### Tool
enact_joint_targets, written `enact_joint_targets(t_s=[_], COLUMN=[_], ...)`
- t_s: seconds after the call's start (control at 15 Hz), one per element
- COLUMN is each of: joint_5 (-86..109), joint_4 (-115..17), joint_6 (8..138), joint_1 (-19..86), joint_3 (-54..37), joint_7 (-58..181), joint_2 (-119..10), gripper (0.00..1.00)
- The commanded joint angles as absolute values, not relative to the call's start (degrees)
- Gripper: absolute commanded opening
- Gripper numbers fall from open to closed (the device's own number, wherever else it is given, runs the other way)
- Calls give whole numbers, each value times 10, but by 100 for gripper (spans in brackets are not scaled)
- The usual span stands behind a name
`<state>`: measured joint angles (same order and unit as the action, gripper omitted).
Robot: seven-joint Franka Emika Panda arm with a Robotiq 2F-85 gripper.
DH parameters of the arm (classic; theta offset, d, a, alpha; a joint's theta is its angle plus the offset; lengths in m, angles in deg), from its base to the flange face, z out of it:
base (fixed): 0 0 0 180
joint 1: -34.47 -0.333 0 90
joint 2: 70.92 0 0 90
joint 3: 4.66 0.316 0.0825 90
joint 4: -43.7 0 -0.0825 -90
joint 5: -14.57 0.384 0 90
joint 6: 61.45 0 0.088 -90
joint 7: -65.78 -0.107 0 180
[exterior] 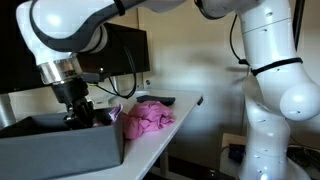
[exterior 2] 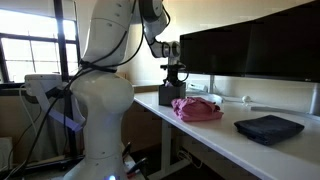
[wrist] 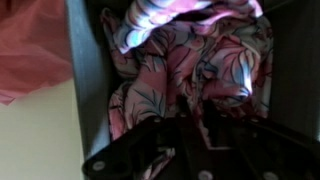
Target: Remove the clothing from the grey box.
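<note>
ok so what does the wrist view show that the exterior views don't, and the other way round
Clear only in the wrist view: the pink floral-print garment lying inside the grey rectangular box. Only an exterior view: the dark folded cloth on the white table, the black monitors and the robot's white arm. Shared: the box itself, the plain pink crumpled cloth beside it, and the gripper inside the box.

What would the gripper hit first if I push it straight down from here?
The floral garment in the grey box: the gripper points straight at it in the wrist view. How near is unclear.
</note>
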<state>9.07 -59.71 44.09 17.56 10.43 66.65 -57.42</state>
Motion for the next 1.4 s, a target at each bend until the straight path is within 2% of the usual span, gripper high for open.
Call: enact_joint_targets(t_s=[0.0, 1.33], joint_5=[87, 38], joint_4=[-571, -476], joint_6=[420, 427], joint_1=[172, 180], joint_3=[103, 88], joint_7=[671, 652], joint_2=[-572, -664], gripper=[4, 4])
